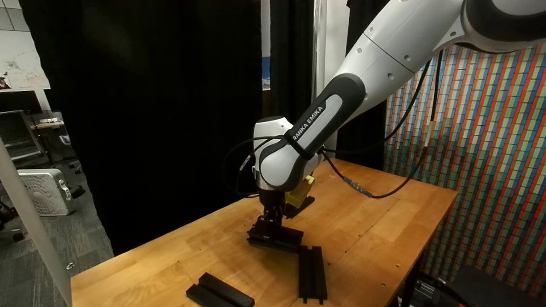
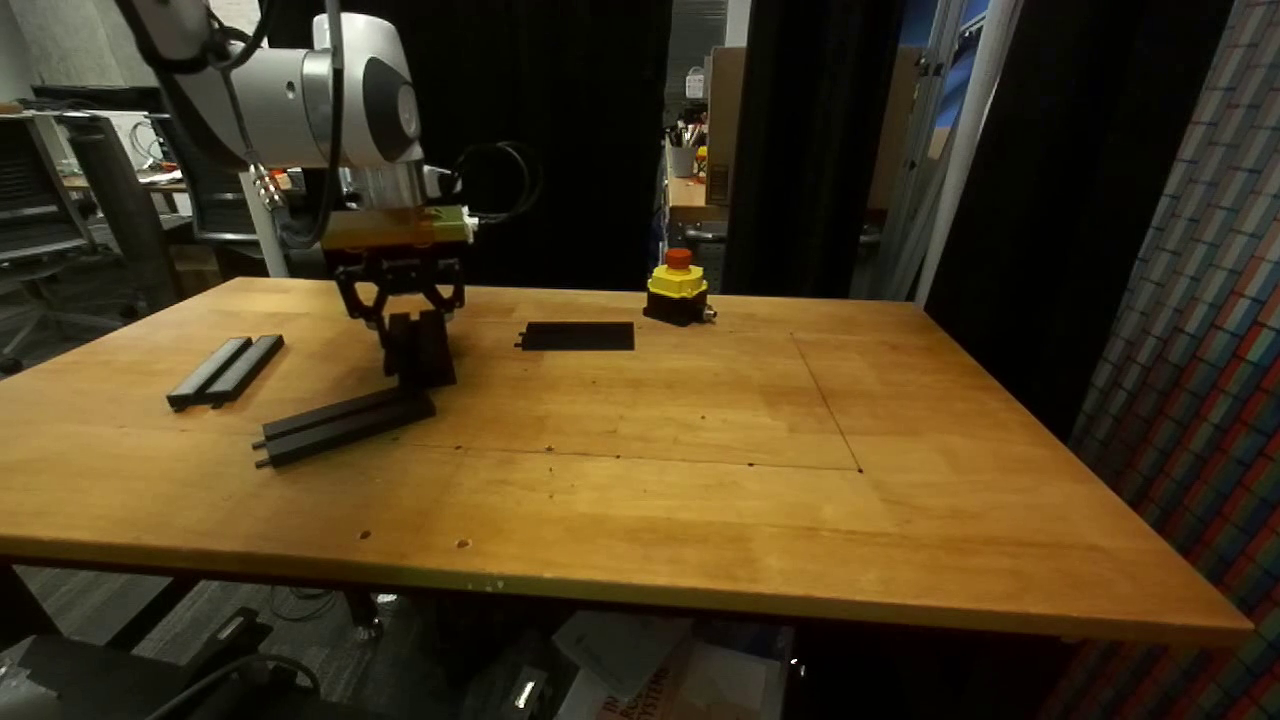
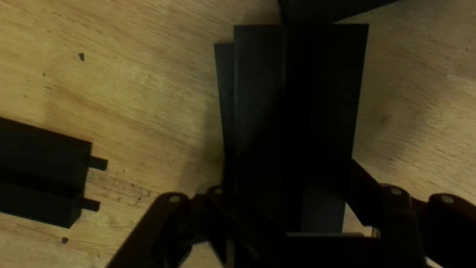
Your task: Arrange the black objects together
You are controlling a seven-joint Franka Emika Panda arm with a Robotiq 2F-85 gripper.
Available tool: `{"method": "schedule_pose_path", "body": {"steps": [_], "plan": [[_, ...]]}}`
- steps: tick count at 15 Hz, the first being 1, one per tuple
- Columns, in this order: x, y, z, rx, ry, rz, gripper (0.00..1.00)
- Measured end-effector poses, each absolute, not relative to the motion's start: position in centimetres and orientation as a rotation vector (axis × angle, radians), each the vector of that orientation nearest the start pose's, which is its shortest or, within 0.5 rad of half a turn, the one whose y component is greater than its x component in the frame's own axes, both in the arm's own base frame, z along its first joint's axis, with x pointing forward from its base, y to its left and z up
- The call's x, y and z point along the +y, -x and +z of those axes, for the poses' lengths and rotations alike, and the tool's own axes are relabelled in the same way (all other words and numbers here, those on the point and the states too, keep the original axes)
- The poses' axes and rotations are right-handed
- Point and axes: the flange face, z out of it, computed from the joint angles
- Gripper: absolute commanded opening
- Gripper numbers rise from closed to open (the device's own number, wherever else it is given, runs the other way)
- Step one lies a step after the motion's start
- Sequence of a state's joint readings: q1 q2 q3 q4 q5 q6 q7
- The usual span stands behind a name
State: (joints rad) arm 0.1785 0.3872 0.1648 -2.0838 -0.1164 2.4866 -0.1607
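Lone black bar (image 2: 236, 370): both exterior views, and wrist at its left edge.

In the wrist view, you cannot see where your gripper (image 3: 290, 186) meets the clasped bar (image 3: 260, 96), black against black; the bar underneath (image 3: 224, 89) shows only a strip, contact unclear. In an exterior view, the bottom edge cuts off your near bar (image 1: 219, 292), and a yellow block (image 1: 299, 194) partly hides the far bar (image 1: 301, 207).

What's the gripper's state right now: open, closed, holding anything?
Gripper: mostly open, holding a black bar, with the jaws on either side of it.
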Motion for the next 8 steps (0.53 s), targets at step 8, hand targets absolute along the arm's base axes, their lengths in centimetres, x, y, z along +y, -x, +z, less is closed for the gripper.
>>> {"method": "schedule_pose_path", "body": {"steps": [8], "plan": [[19.73,-55.3,23.95,-0.929,3.01,-0.044,0.46]]}}
